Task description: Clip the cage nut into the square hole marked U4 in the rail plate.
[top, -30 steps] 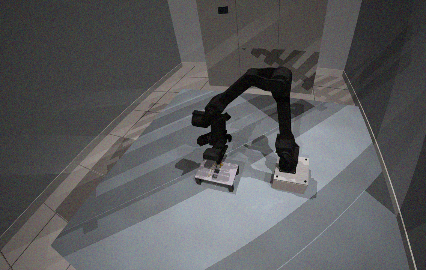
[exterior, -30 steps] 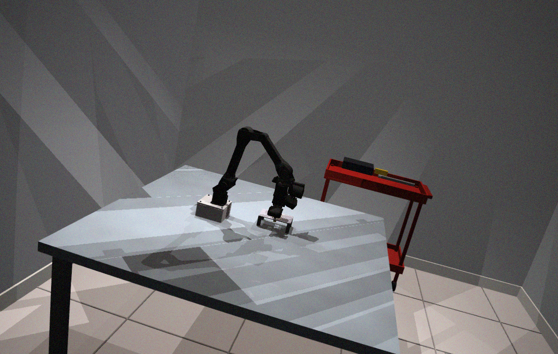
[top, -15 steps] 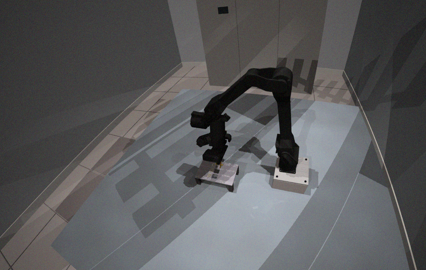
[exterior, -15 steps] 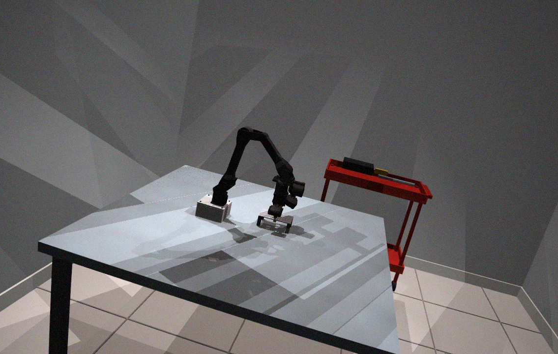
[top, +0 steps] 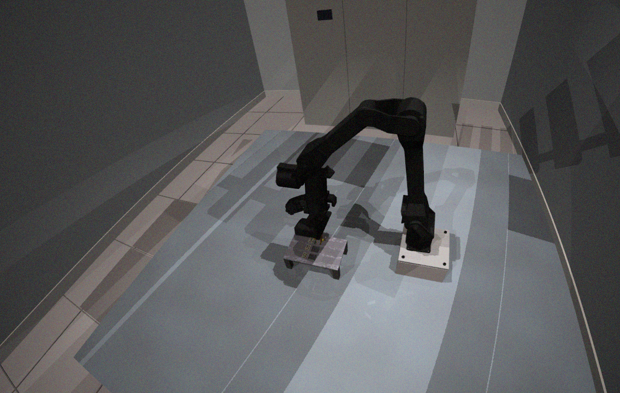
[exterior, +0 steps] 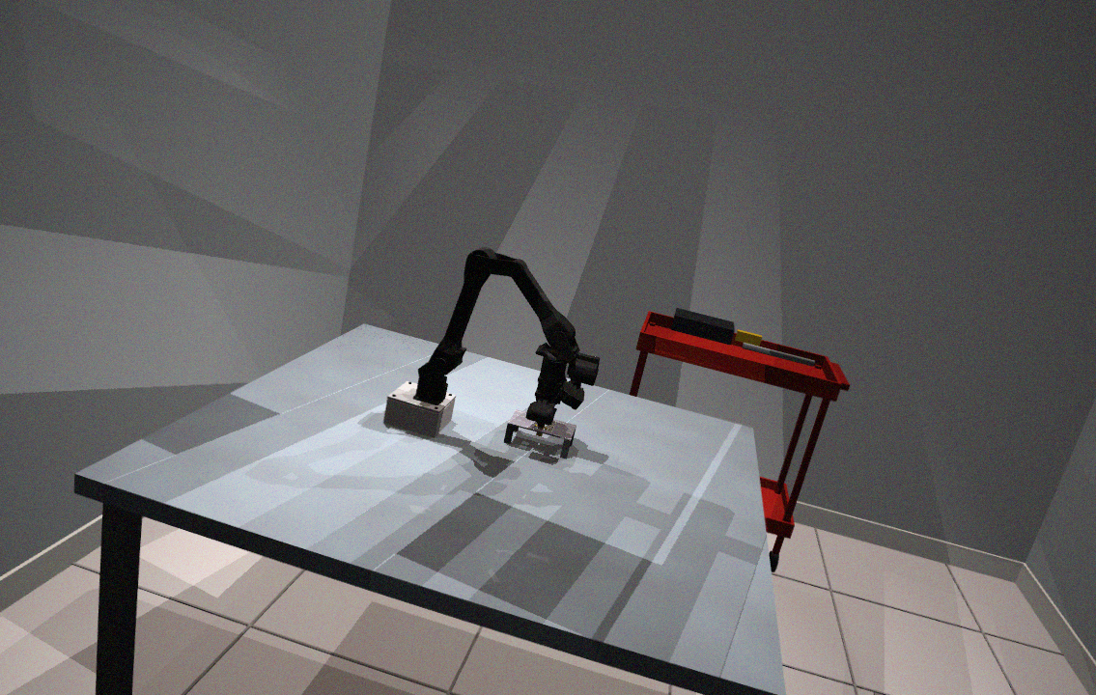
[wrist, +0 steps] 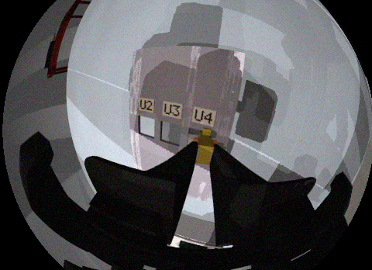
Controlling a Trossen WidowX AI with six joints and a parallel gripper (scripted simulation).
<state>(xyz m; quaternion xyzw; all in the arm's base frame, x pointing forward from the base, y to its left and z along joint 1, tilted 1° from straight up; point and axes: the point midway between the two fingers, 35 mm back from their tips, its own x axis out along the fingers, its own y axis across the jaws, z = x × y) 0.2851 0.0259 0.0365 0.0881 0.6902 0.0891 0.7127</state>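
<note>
Black angular gripper [top: 320, 237] [exterior: 540, 423] [wrist: 204, 148] clamped on small yellow block-shaped cage nut [wrist: 204, 147], orange edges showing. Nut sat between fingertips, at square U4 hole [wrist: 194, 131]; seating depth unclear. Beneath fingers, streaky pinkish-grey rail plate [top: 330, 254] [exterior: 562, 428] [wrist: 163, 81] stood on dark legs. Square U2, U3 holes beside fingertips. Plate edges stood well inside smooth blue-grey tabletop [top: 179, 313] [exterior: 318, 466] [wrist: 105, 41], open surface beyond.
</note>
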